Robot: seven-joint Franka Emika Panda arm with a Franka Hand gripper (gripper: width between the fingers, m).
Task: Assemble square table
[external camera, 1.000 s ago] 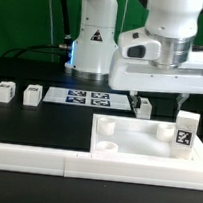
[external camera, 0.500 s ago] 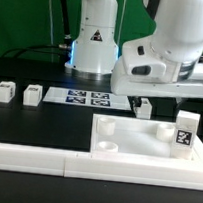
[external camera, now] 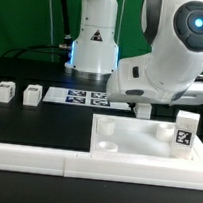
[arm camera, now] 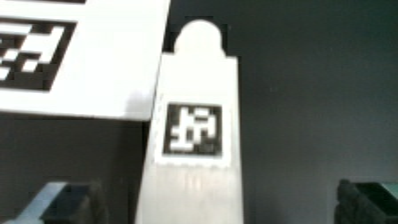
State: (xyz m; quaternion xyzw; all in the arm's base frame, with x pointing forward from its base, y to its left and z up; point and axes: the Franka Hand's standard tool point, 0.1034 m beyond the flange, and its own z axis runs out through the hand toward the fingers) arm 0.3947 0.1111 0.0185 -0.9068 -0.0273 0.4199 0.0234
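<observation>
The square table slab (external camera: 136,139) lies white and flat at the exterior view's right, corner sockets up. One tagged leg (external camera: 185,133) stands on its right corner. Two more legs (external camera: 4,92) (external camera: 32,94) sit at the left on the black table. My gripper (external camera: 142,103) hangs just behind the slab over a fourth leg (external camera: 145,111). In the wrist view this leg (arm camera: 192,130) lies lengthwise with its tag up. My gripper (arm camera: 210,202) is open, its dark fingertips (arm camera: 54,205) well apart on either side of the leg, not touching it.
The marker board (external camera: 85,96) lies behind the slab, and its corner shows in the wrist view (arm camera: 54,50) beside the leg. A long white border rail (external camera: 83,164) runs along the front. The robot base (external camera: 93,38) stands at the back.
The arm's wrist and upper links have tilted and rolled toward the exterior view's right. The gripper has stayed over the same leg behind the slab. No part has moved.
</observation>
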